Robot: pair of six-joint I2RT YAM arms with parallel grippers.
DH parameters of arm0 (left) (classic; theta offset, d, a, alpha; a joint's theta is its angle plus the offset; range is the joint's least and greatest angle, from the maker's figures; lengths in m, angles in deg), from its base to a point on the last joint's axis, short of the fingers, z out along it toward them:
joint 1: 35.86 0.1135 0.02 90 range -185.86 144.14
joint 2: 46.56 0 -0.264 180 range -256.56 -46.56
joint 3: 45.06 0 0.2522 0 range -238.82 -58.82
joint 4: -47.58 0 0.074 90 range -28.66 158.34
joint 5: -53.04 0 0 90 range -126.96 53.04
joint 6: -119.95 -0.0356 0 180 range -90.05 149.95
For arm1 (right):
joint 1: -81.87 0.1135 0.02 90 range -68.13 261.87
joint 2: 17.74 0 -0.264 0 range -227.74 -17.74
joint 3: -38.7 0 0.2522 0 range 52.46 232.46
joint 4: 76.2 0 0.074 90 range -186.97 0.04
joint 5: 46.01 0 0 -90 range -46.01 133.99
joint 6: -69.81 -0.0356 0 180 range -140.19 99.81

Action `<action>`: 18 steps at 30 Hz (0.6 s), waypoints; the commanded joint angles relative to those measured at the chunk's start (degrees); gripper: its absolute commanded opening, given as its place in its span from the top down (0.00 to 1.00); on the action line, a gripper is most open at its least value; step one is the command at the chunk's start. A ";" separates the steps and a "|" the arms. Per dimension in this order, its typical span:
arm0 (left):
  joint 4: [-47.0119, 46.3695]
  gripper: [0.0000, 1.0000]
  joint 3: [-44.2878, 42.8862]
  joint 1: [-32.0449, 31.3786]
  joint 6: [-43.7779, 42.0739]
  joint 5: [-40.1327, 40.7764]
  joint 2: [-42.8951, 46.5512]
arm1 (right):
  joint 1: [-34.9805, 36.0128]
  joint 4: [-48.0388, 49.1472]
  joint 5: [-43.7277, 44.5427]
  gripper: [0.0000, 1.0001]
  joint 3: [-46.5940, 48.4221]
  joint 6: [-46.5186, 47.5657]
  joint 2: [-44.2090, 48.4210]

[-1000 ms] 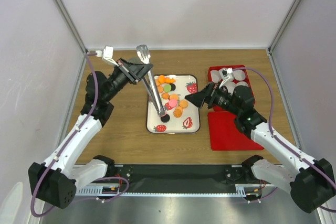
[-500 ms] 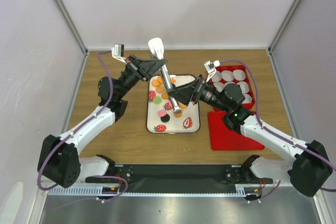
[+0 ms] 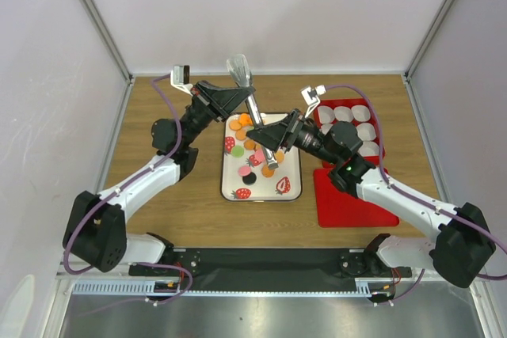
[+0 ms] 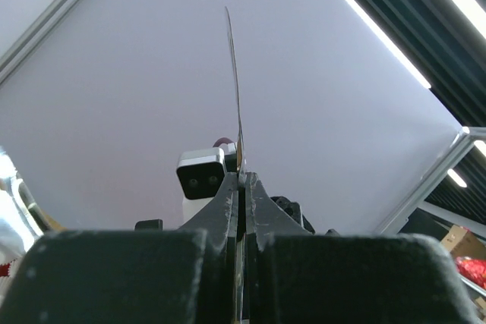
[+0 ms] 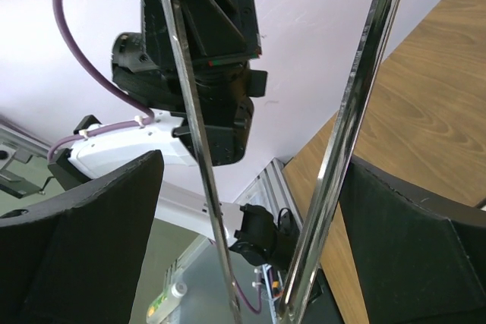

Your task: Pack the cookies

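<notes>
Small round cookies [image 3: 245, 170] in orange, pink, green and black lie on a white strawberry-print tray [image 3: 291, 165]. My left gripper [image 3: 230, 101] is shut on the upper end of metal tongs [image 3: 255, 116], which slant down over the tray. In the left wrist view the jaws [image 4: 241, 187] pinch the tongs [image 4: 235, 73] edge-on. My right gripper [image 3: 266, 137] is open around the tongs' lower half. In the right wrist view both tong arms [image 5: 355, 111] pass between my wide-apart fingers [image 5: 83, 240], and the gripper [image 5: 250, 248] does not squeeze them.
A red box [image 3: 379, 134] with several white paper cups [image 3: 343, 113] stands right of the tray. Its red lid [image 3: 348, 202] lies flat in front of it. Grey walls enclose the wooden table [image 3: 190, 203].
My right gripper has moved left from beside the red box to straddle the tongs. My left gripper has carried the tongs' top a little to the right and stayed shut.
</notes>
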State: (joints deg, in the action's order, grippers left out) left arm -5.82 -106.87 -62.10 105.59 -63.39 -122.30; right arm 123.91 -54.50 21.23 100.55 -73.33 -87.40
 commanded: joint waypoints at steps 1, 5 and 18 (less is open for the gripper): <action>-8.51 1.00 -2.48 -0.48 0.48 -1.42 -0.72 | 0.50 3.38 0.09 0.02 3.50 -1.43 0.32; -10.36 1.00 -2.31 -0.65 1.00 -1.60 -1.60 | 0.67 3.65 0.61 0.07 3.76 -1.96 0.94; -14.05 0.95 -2.40 -1.18 0.83 -2.57 -3.71 | 0.94 -0.04 1.32 0.33 5.52 -0.30 1.29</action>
State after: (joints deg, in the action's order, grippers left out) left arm -11.61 -107.33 -62.60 106.70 -64.66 -125.47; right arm 124.15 -56.58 22.28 102.08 -74.95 -87.45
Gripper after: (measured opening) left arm 0.045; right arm 0.688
